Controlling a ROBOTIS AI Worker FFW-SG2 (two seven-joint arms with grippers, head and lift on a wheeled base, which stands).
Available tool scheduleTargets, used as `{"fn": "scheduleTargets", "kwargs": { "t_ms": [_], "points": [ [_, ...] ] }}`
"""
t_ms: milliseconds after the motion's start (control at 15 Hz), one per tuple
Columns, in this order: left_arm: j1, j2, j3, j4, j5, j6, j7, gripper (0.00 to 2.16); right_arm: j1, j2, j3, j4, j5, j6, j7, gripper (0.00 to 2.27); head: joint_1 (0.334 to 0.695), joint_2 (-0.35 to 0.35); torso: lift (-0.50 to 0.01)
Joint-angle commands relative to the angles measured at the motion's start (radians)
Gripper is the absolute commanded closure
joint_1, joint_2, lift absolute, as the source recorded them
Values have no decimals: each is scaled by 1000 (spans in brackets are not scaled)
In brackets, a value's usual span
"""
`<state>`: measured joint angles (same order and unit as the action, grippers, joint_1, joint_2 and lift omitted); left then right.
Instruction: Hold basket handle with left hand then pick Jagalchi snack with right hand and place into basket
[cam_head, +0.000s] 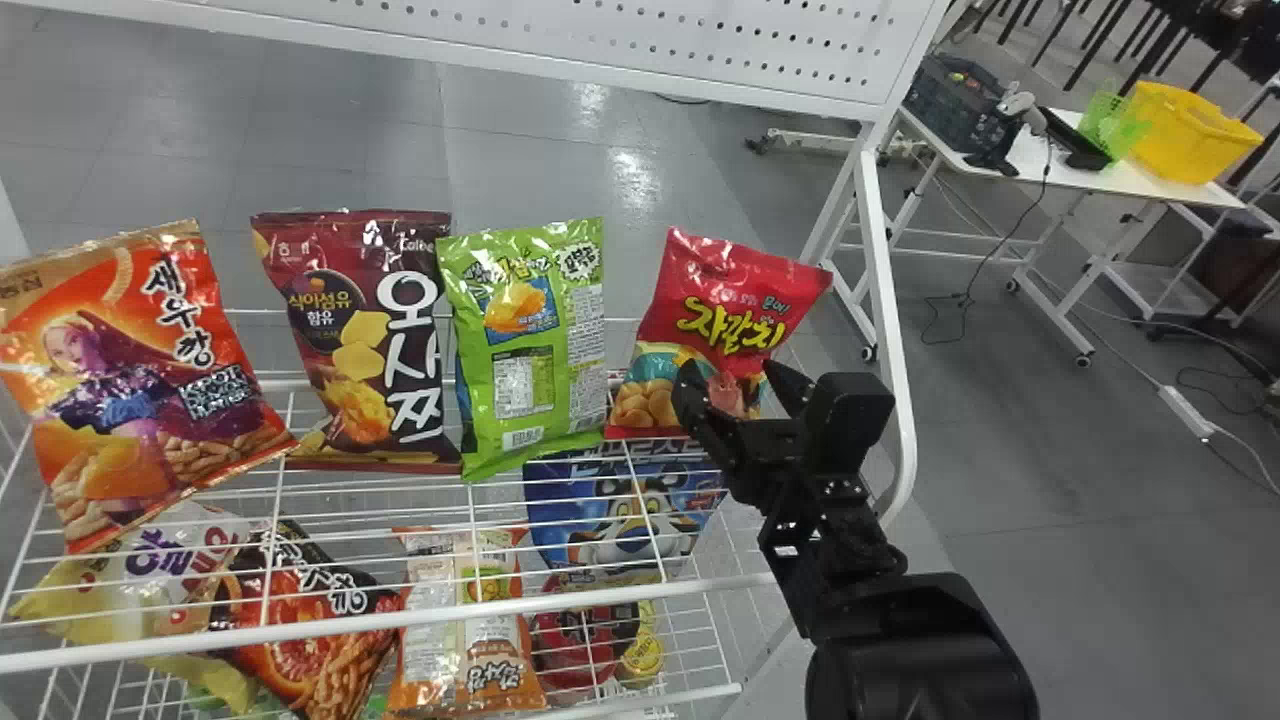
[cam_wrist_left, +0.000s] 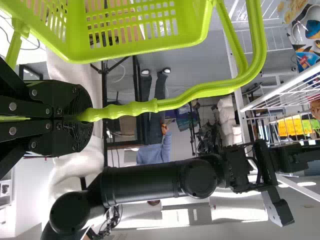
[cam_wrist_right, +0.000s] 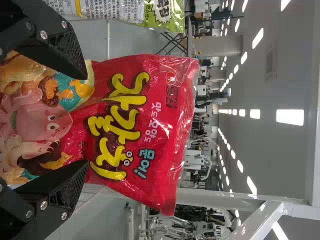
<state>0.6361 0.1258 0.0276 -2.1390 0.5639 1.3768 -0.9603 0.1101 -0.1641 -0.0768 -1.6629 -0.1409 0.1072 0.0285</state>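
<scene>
Here at the near end, the left gripper (cam_wrist_left: 87, 117), two flat black fingers, is clamped on the ribbed lime-green plastic handle (cam_wrist_left: 175, 102) of a slotted lime-green basket (cam_wrist_left: 135, 48). Its inside is turned away, so what it contains, I can't tell.

Over to the right gripper (cam_head: 730, 368), matching black fingers spread wide, and nothing pinched between them! They stand across the lower face of the Jagalchi snack (cam_wrist_right: 130, 125), a glossy red pouch with yellow lettering and an octopus picture, upright at the right end of the white wire rack (cam_head: 200, 640). Contact with the film? Too close to call.

This one should be light and puffy, slick outside, brittle within. The grip to want is across the pillowy lower middle, squeezed gently; too hard and the chips crack, too loose and the film slides out. A little more advance before closing looks wise.

Alongside it, a shiny green pouch (cam_head: 530, 350), then a dark maroon bag (cam_head: 370, 340), then an orange-red bag (cam_head: 140, 380) leaning over. Below, the rack's lower level holds more packets, among them a blue pack with a cartoon tiger (cam_head: 630, 520).

And far off, on a white wheeled table (cam_head: 1030, 155), a yellow plastic tub (cam_head: 1190, 130) and a dark crate (cam_head: 955, 100) with small coloured bits inside.
</scene>
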Motion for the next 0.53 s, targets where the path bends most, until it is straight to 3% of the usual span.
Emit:
{"fn": "scheduleTargets", "kwargs": {
  "t_ms": [0, 133, 200, 333, 467],
  "points": [
    [-1, 3, 0, 2, 1, 0, -1, 1224, -20, 0, -6, 23, 3, 24, 2, 397, 695, -350, -10],
    [-3, 3, 0, 8, 2, 0, -5, 1224, -35, -2, -6, 35, 9, 33, 31, 569, 695, -350, -10],
    [-6, 3, 0, 16, 2, 0, -8, 1224, -43, 0, -6, 37, 17, 46, 41, 869, 695, -350, -10],
    [-7, 3, 0, 21, 2, 0, -9, 1224, -44, 0, 0, 32, 17, 58, 54, 1744, 695, -350, -10],
    [-7, 3, 0, 21, 5, 0, -9, 1224, -36, 0, -1, 18, 21, 64, 51, 1895, 695, -350, -10]
  ]
}}
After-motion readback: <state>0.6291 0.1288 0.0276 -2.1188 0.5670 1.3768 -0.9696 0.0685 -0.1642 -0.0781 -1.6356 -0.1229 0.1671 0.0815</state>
